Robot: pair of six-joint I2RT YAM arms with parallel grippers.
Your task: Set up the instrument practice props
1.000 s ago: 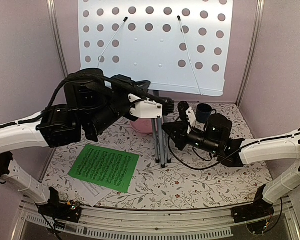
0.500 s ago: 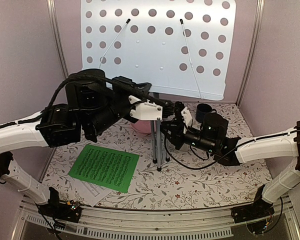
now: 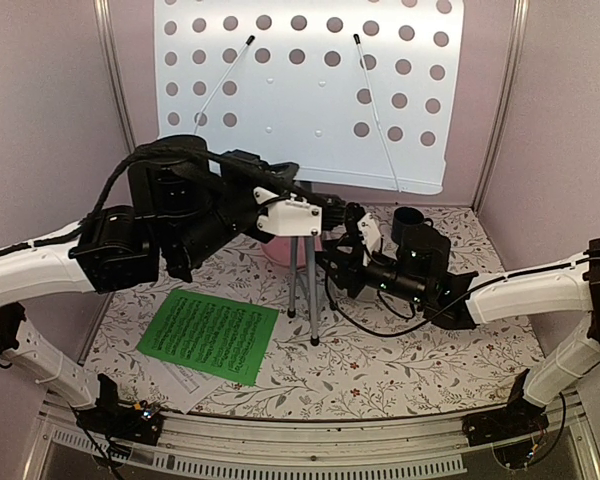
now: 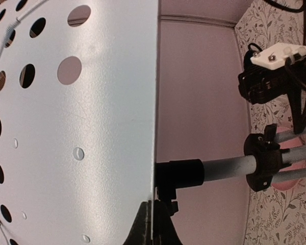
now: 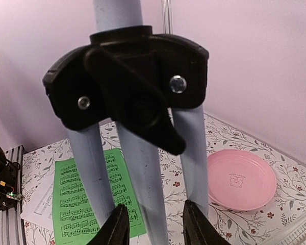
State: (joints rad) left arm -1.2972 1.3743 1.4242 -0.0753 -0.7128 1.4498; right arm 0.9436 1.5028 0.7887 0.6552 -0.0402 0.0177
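The pale grey-blue perforated music stand (image 3: 310,90) fills the top of the view, its tripod legs (image 3: 302,290) down on the flowered table. My left gripper (image 3: 320,205) is shut on the lower edge of the stand's plate (image 4: 92,127); the pinch shows in the left wrist view (image 4: 154,224). My right gripper (image 3: 335,265) is open around the stand's middle leg (image 5: 143,178), below the black leg collar (image 5: 127,81), with gaps on both sides (image 5: 155,224). The green music sheet (image 3: 210,335) lies at the front left over a white sheet (image 3: 185,380). The metronome is out of view.
A pink plate (image 3: 285,250) lies behind the legs, also in the right wrist view (image 5: 242,178). A dark blue mug (image 3: 410,218) stands behind my right arm. Pale walls close the back and both sides.
My right gripper moved left until the stand's legs came between its fingers. The legs shifted left and spread a little. The left gripper kept its hold on the plate.
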